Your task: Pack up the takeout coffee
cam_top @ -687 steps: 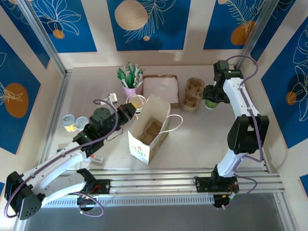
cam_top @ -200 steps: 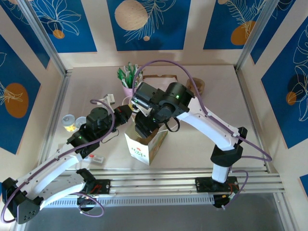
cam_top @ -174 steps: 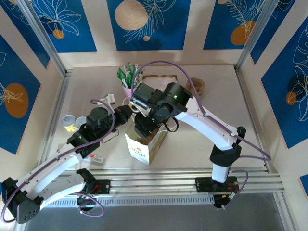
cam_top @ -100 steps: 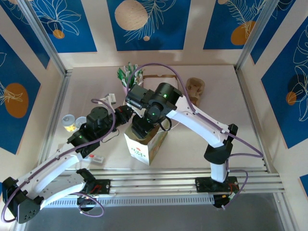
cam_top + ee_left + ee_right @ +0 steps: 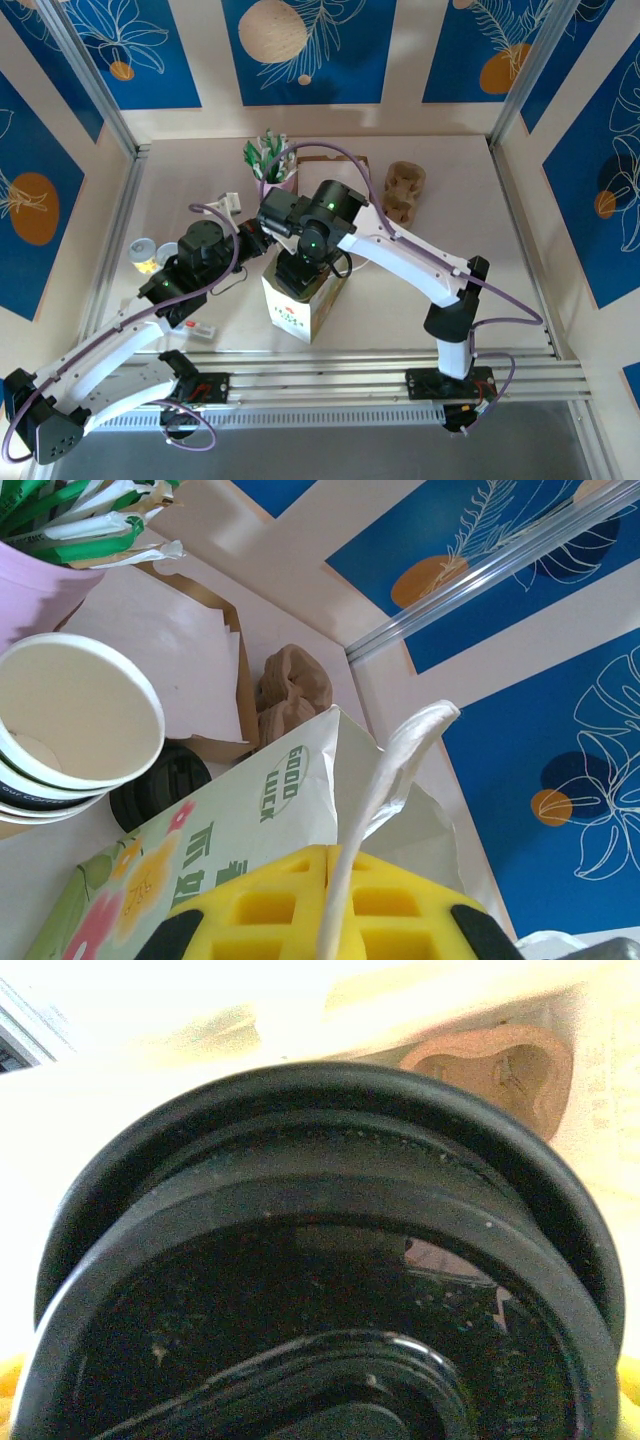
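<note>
Two arms meet at the paper bag (image 5: 292,310), which stands upright near the middle of the worktop (image 5: 450,250). The left end effector (image 5: 258,240) is at the bag's left top edge. In the left wrist view its yellow pads (image 5: 300,920) are closed on the bag's white handle (image 5: 400,760), which rises in a loop from between them. The bag's flower-printed side (image 5: 250,810) lies just beyond the pads.

The right arm arches over from the right, and its end effector (image 5: 298,272) points down into the bag's open mouth. It grips the takeout coffee (image 5: 300,1290). In the right wrist view the cup's round black lid (image 5: 330,1150) sits right up against the camera, with pale bag walls around it. A tan moulded-pulp shape (image 5: 495,1065) shows past the lid's upper right rim. The cup's body is hidden beneath the lid. How far the coffee is from the bag's floor cannot be told.

Behind the bag, the left wrist view shows a stack of lidless paper cups (image 5: 75,730) with a pile of black lids (image 5: 160,785) just beside it. A pink cup of green sachets (image 5: 45,580) is there too, and a flat brown box (image 5: 190,660). A pulp drink carrier (image 5: 403,190) lies on the far right of the worktop, well apart from the bag. A small jar (image 5: 143,255) stands at the left edge.
</note>
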`<state>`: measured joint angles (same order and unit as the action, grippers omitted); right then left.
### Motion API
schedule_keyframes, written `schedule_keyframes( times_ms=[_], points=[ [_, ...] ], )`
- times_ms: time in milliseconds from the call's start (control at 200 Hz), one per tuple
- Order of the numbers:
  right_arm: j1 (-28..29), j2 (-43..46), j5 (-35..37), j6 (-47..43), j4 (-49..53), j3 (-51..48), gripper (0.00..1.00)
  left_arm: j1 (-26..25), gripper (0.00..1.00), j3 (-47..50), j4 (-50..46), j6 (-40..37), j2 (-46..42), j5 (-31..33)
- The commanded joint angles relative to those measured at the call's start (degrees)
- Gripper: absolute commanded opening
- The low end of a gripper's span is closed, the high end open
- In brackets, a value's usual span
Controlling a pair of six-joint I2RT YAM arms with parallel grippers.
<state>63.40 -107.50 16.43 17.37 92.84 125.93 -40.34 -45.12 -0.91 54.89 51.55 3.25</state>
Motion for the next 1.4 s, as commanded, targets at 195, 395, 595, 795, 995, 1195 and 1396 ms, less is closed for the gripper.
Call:
schedule_keyframes(
  times_ms=[195, 395, 595, 795, 995, 1195, 1396],
  points=[
    [-1.9, 0.5, -2.8, -1.4, 6.0, 1.4, 0.77, 0.5, 0.00, -0.2, 2.8, -2.6, -0.3, -4.2],
    [-1.8, -1.6, -0.8, -1.3, 6.3, 1.0, 0.77, 0.5, 0.00, -0.1, 3.7, -2.8, 0.3, -5.9],
    [-0.9, -2.1, 0.5, -1.0, 6.5, 0.9, 0.77, 0.7, 0.00, -0.6, 1.5, -3.2, -0.9, -3.3],
    [1.0, -2.5, 2.3, -1.5, 6.1, -0.6, 0.77, 1.9, 0.00, 1.8, 0.4, -0.1, -2.6, -1.4],
    [1.1, -1.7, 1.8, -2.4, 5.3, -2.2, 0.77, 4.6, 0.00, 4.5, 0.4, 3.3, -5.6, -0.7],
    [0.9, -2.3, -0.9, -3.3, 4.1, -3.8, 0.77, 6.4, 0.00, 4.8, 1.8, 5.2, -5.3, -3.7],
    [-0.2, -3.4, -1.2, -4.3, 3.0, -3.1, 0.77, 6.7, 0.00, 4.1, 2.2, 5.3, -4.2, -5.7]
  ],
)
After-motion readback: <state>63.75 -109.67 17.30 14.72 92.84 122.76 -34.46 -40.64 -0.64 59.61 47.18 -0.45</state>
